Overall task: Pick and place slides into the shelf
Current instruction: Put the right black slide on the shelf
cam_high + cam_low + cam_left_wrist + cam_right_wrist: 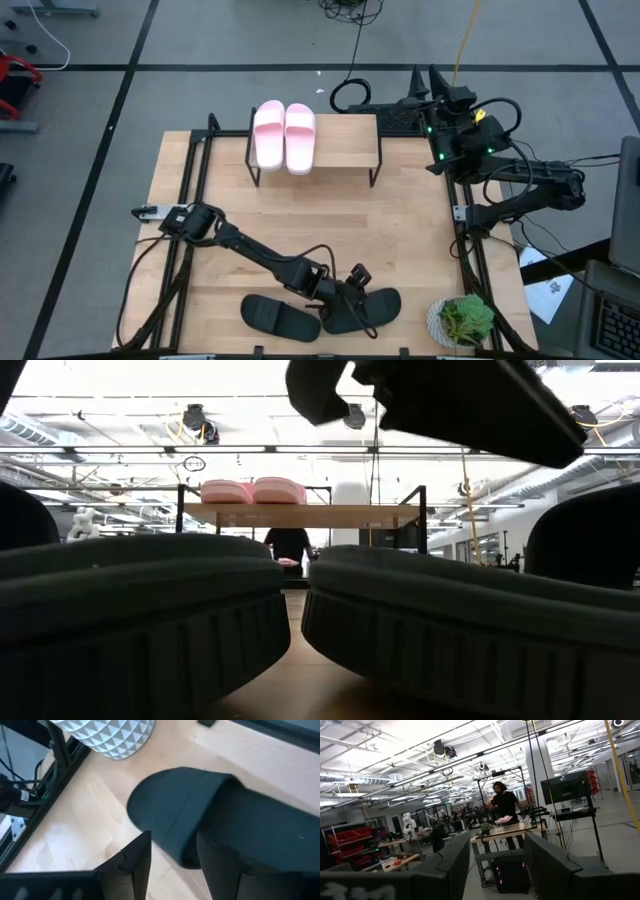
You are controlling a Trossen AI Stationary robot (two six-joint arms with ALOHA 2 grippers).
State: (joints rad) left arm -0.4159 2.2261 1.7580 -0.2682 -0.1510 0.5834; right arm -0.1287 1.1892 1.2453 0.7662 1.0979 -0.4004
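Note:
Two pale pink slides (pixel 285 135) lie side by side, soles down, on the left part of the shelf's (pixel 345 135) wood plank. Two black slides rest on the table near its near edge, one on the left (pixel 280 318) and one on the right (pixel 375 308). My left gripper (pixel 358 288) is open and hovers just over the right black slide (pixel 200 815). One finger (pixel 220 870) is above the slide and the other (pixel 137 865) is beyond its side. The low view shows a gap under the gripper (pixel 450 400). My right gripper (pixel 497 850) is open and parked off the table's far right corner (pixel 428 82).
A white patterned pot with a green plant (pixel 462 320) stands at the table's near right corner, close to the right black slide. The right half of the shelf plank (pixel 360 515) is bare. A person stands at a far bench in the room (pixel 505 807).

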